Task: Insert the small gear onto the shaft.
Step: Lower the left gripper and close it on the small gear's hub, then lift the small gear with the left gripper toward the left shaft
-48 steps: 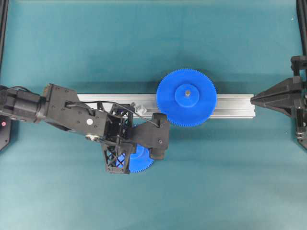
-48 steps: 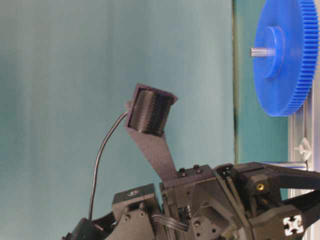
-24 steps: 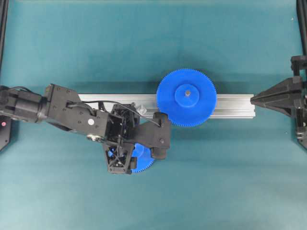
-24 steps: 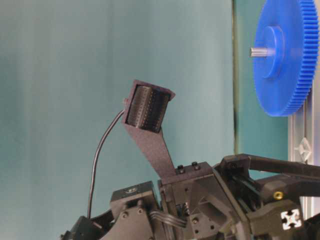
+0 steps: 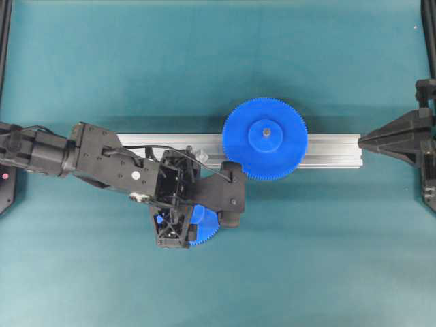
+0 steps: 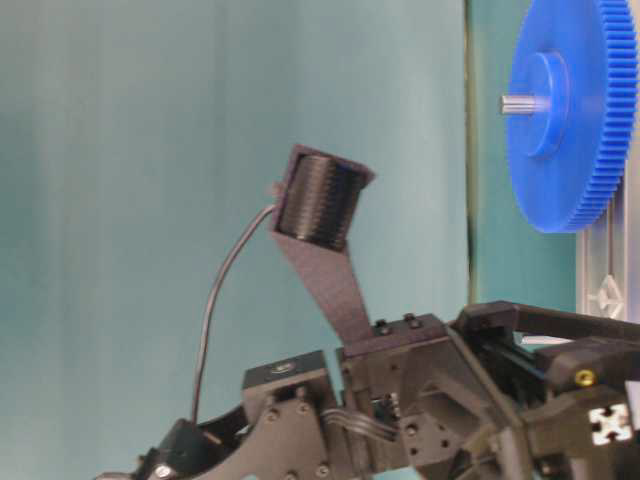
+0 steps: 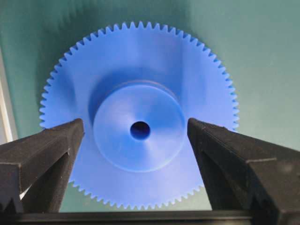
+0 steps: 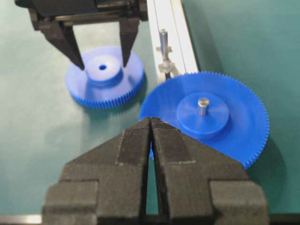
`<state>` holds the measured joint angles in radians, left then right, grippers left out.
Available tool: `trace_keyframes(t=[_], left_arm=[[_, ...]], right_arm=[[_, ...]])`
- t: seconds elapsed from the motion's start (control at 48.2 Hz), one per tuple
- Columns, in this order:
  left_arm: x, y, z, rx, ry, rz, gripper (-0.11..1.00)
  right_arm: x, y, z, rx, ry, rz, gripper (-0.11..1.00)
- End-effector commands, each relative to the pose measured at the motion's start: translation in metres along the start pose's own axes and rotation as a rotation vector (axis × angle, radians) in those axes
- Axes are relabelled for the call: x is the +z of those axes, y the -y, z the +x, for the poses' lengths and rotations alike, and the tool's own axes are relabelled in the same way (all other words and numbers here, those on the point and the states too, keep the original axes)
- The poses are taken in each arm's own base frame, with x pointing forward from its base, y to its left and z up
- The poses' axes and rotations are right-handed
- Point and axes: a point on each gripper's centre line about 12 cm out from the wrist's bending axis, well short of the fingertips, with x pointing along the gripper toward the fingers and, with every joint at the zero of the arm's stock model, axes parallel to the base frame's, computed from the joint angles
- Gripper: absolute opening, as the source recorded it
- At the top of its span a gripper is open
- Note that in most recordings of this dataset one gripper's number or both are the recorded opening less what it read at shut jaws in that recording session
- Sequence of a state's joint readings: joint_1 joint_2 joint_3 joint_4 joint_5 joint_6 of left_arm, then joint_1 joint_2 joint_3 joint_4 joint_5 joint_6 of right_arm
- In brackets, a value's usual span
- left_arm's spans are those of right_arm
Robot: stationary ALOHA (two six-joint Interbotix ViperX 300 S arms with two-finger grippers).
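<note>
The small gear [image 7: 139,117] lies flat on the counter [image 5: 306,259] near the shaft [image 8: 163,40], its hub between my left end effector's [image 7: 136,133] spread, empty fingers, so I should descend centred and squeeze the hub evenly.

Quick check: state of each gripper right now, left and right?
Left gripper: open, fingers either side of the small gear's hub, not yet gripping.
Right gripper: closed, holding nothing, parked away from the gears.
</note>
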<state>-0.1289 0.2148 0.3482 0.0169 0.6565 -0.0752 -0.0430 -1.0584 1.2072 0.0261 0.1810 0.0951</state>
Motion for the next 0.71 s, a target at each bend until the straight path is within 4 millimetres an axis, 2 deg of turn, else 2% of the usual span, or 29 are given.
trace_keyframes(t=[0.0, 0.477, 0.685], left_arm=[[0.009, 0.001, -0.009, -0.002, 0.037, 0.004, 0.93], [0.001, 0.001, 0.01, 0.001, -0.012, 0.004, 0.93], [0.002, 0.001, 0.009, 0.001, -0.009, 0.004, 0.93]], right_arm=[[0.004, 0.0, 0.001, 0.0, 0.011, 0.013, 0.08], [0.003, 0.0, 0.0, 0.0, 0.011, 0.013, 0.08], [0.003, 0.0, 0.0, 0.0, 0.011, 0.013, 0.08]])
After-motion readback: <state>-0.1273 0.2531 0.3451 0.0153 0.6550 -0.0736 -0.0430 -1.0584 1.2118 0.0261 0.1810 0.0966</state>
